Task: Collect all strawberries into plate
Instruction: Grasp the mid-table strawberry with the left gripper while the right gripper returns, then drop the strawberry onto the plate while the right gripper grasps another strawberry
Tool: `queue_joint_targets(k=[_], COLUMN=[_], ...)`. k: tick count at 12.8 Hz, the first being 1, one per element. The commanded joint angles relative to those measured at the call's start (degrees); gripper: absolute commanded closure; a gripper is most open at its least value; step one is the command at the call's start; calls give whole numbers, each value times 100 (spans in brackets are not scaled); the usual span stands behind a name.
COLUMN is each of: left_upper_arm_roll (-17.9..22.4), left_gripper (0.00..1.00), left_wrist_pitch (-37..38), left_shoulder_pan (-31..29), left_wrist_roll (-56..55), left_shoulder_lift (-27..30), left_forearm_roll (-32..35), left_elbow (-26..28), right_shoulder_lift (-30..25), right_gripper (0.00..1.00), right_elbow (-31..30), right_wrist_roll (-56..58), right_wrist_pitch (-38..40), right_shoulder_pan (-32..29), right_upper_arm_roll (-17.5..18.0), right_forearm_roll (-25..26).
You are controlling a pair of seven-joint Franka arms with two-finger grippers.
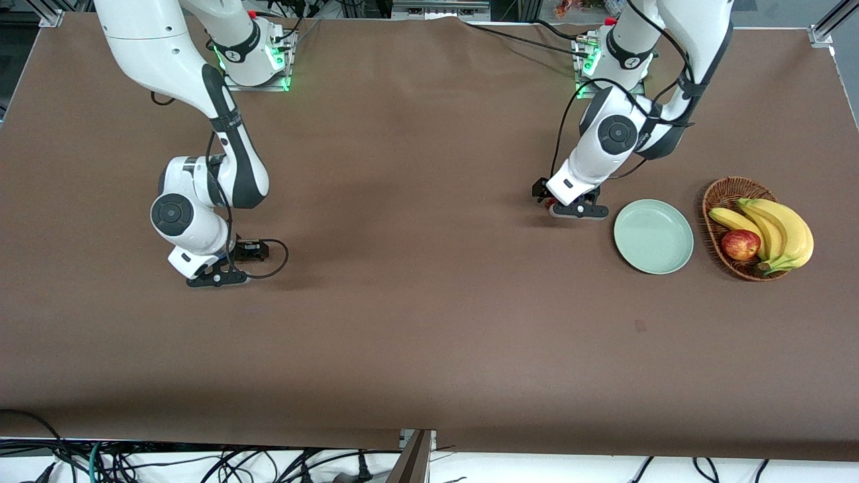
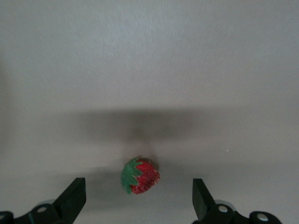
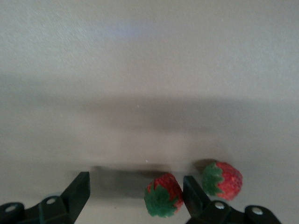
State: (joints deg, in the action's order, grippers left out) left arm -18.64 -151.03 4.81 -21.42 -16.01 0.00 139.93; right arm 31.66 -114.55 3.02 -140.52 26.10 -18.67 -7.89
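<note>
My left gripper (image 1: 577, 209) is low over the brown table beside the pale green plate (image 1: 653, 236), which has nothing on it. In the left wrist view it (image 2: 138, 199) is open, with a strawberry (image 2: 140, 176) lying on the cloth between its fingers, touching neither. My right gripper (image 1: 216, 275) is low over the table toward the right arm's end. In the right wrist view it (image 3: 136, 195) is open around a strawberry (image 3: 163, 194) that lies close against one finger (image 3: 194, 193). A second strawberry (image 3: 222, 180) lies just outside that finger.
A wicker basket (image 1: 721, 191) holding bananas (image 1: 778, 231) and a red apple (image 1: 740, 244) stands beside the plate at the left arm's end of the table. A cable (image 1: 275, 258) loops by the right hand.
</note>
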Motion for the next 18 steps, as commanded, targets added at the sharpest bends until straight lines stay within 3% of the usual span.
queue_joint_targets(k=[1,3,4,7,8,10,14,18], left_upper_arm_roll=[1,1,1,27,28,36,63,124], left_gripper=[0,0,10,14,23,52,75,79], left_wrist_pitch=[-58,-58,-58,-67,-67,-67,-67,134], left_shoulder_pan=[28,28,28,28,28,28,28,20], left_wrist_roll=[-125,-187,-187,-222,-274,-292,-336,-363], left_shoulder_lift=[-95,-165,-174,-235,-253,-262,-271,-9], left_forearm_roll=[52,52,52,44,44,44,35,44], left_elbow=[-10,-9,-18,-71,-71,-88,-141,-238], right_shoulder_lift=[-248,-240,-248,-327,-441,-739,-1022,-969], right_gripper=[13,15,16,20,20,20,20,20], right_elbow=[-392,-436,-428,-480,-506,-515,-875,-1129], right_wrist_roll=[146,198,207,216,216,242,461,550], right_wrist_pitch=[-10,-2,7,94,339,997,1115,738], right_shoulder_pan=[-61,-61,-61,-61,-61,-87,-96,-166], right_upper_arm_roll=[57,57,57,57,57,4,-224,-260], right_forearm_roll=[-90,-318,-318,-327,-327,-327,-327,-327])
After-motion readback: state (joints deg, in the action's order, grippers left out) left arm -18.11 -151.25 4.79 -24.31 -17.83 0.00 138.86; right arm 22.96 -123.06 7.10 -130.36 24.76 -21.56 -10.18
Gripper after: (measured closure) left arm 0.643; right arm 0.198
